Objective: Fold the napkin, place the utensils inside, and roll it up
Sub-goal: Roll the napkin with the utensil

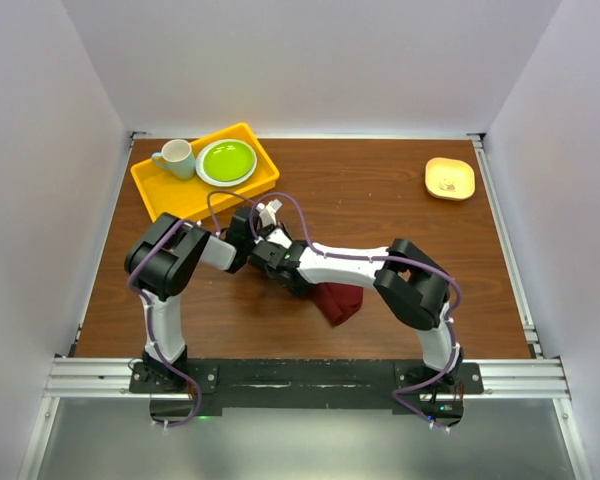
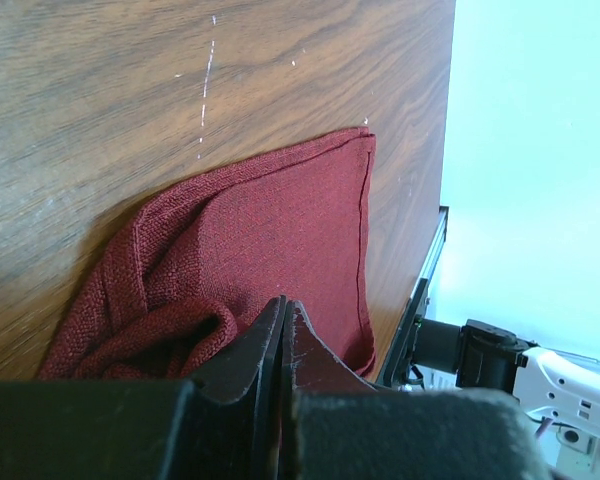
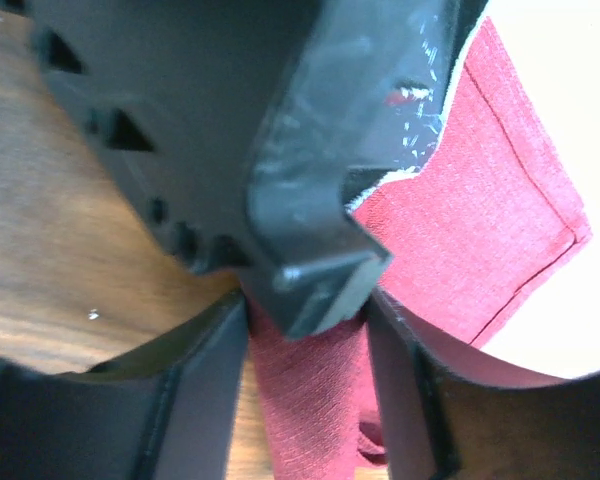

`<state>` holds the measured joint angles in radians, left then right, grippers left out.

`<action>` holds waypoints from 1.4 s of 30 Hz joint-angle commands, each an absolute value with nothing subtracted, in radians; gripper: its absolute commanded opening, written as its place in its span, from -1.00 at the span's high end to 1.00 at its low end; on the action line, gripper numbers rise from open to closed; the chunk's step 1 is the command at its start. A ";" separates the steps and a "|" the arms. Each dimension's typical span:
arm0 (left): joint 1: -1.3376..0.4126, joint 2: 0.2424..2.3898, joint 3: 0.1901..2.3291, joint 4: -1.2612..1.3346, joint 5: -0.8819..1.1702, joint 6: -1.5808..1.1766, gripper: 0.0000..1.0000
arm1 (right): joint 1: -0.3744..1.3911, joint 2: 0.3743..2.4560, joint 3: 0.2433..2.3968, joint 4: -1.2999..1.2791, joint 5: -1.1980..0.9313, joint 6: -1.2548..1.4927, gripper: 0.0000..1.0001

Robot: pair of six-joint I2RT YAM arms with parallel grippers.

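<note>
The maroon napkin [image 1: 342, 302] lies crumpled on the table's near middle, partly under my right arm. In the left wrist view the napkin [image 2: 280, 220] spreads over the wood, bunched near the jaws. My left gripper [image 2: 283, 305] is shut, its tips pinching a fold of the cloth. My right gripper [image 3: 308, 335] is open. Its fingers [image 3: 205, 390] straddle a strip of napkin [image 3: 460, 220] and the left gripper's tip. Both grippers meet at the table's middle, the left gripper [image 1: 262, 250] beside the right gripper [image 1: 280, 263]. The fork is out of view.
A yellow tray [image 1: 160, 190] at the back left holds a green plate [image 1: 227, 160] and a pale green cup [image 1: 177, 157]. A small yellow dish [image 1: 449, 178] sits at the back right. The table's near edge has a metal rail [image 1: 300, 375].
</note>
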<state>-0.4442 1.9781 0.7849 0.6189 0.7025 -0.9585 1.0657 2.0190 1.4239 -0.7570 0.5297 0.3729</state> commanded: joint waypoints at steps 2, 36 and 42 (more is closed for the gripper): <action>-0.419 2.003 0.742 0.408 0.607 -0.862 0.86 | 1.032 2.033 1.335 -0.697 0.460 0.373 0.20; -0.436 1.828 0.769 0.368 0.603 -0.894 0.58 | 0.592 2.045 0.939 -0.155 -0.700 0.420 0.78; -0.436 1.930 0.718 0.457 0.580 -0.858 0.72 | 0.594 2.002 0.923 -0.224 -0.571 0.413 0.64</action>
